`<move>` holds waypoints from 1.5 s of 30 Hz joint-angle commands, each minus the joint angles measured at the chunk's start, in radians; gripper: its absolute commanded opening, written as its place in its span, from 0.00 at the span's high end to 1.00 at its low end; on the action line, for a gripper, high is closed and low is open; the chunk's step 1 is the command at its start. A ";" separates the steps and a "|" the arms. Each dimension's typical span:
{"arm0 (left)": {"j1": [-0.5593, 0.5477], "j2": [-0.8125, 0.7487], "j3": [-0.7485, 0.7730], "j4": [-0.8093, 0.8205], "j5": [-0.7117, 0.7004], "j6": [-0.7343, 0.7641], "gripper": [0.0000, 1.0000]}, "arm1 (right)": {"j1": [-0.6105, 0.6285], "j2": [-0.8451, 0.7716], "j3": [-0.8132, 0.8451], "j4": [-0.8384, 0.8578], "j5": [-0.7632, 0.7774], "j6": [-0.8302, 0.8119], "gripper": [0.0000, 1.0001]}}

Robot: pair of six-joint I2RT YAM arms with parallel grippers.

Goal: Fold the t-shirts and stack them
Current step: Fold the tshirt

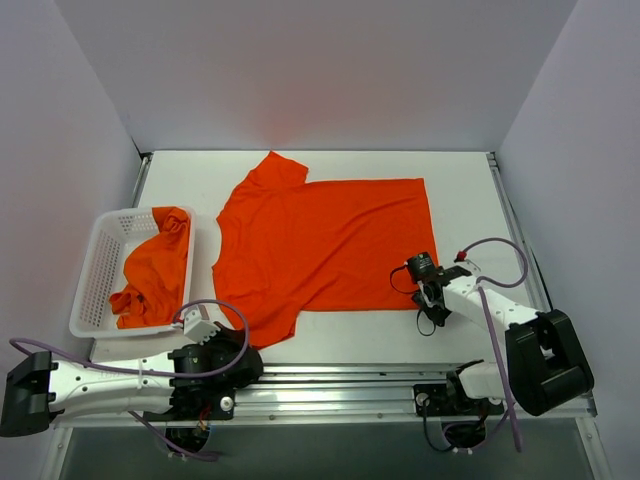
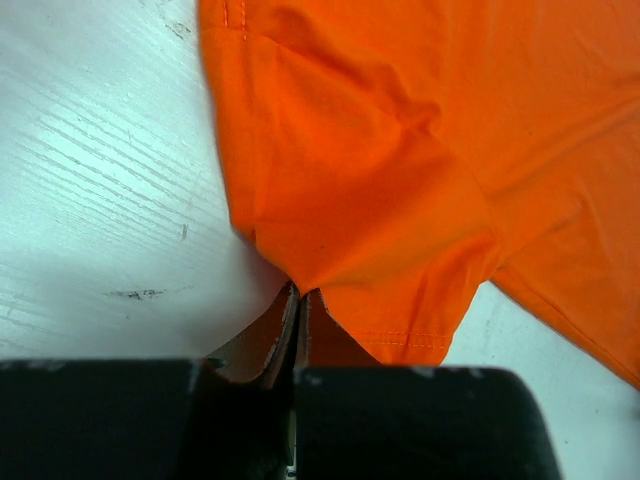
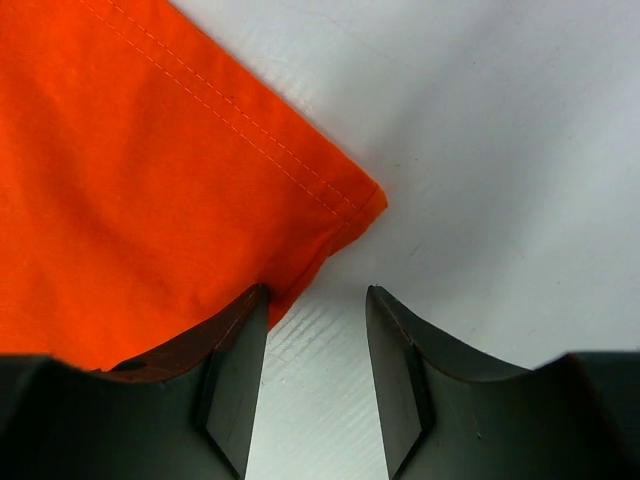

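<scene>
One orange-red t-shirt (image 1: 320, 250) lies spread flat on the white table, collar to the left. A second t-shirt (image 1: 155, 270) lies crumpled in the white basket (image 1: 100, 262). My left gripper (image 1: 212, 330) is at the spread shirt's near-left sleeve. In the left wrist view its jaws (image 2: 300, 295) are pressed together with the sleeve fabric (image 2: 380, 180) pinched at the tips. My right gripper (image 1: 434, 312) is at the shirt's near-right hem corner. In the right wrist view it (image 3: 318, 292) is open, its left finger touching the hem (image 3: 150, 180), bare table between the fingers.
The white perforated basket stands at the table's left edge, beside the left arm. White walls enclose the table on three sides. A metal rail (image 1: 340, 378) runs along the near edge between the arm bases.
</scene>
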 commanded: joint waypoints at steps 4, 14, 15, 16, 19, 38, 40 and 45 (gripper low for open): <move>0.008 -0.024 -0.003 0.012 -0.035 0.040 0.98 | -0.024 0.023 0.031 -0.058 0.020 -0.001 0.61; 0.010 -0.022 -0.001 0.017 -0.039 0.055 0.98 | -0.035 0.026 0.048 -0.088 0.075 0.035 0.60; 0.008 -0.020 -0.001 0.020 -0.041 0.061 0.98 | -0.035 0.014 0.043 -0.085 0.081 0.040 0.60; 0.010 -0.019 -0.001 0.023 -0.042 0.063 0.98 | -0.037 -0.023 0.035 -0.079 0.083 0.046 0.60; 0.010 -0.013 0.001 0.023 -0.047 0.063 0.98 | -0.040 -0.060 0.012 -0.068 0.090 0.061 0.58; 0.010 -0.033 -0.007 0.034 -0.044 0.080 0.98 | -0.130 0.140 0.060 -0.019 0.080 -0.015 0.81; 0.008 -0.031 -0.006 0.034 -0.044 0.080 0.98 | -0.138 0.141 0.054 -0.001 0.081 -0.024 0.84; 0.008 -0.028 -0.004 0.034 -0.042 0.081 0.98 | -0.178 0.121 0.032 0.041 0.049 -0.053 1.00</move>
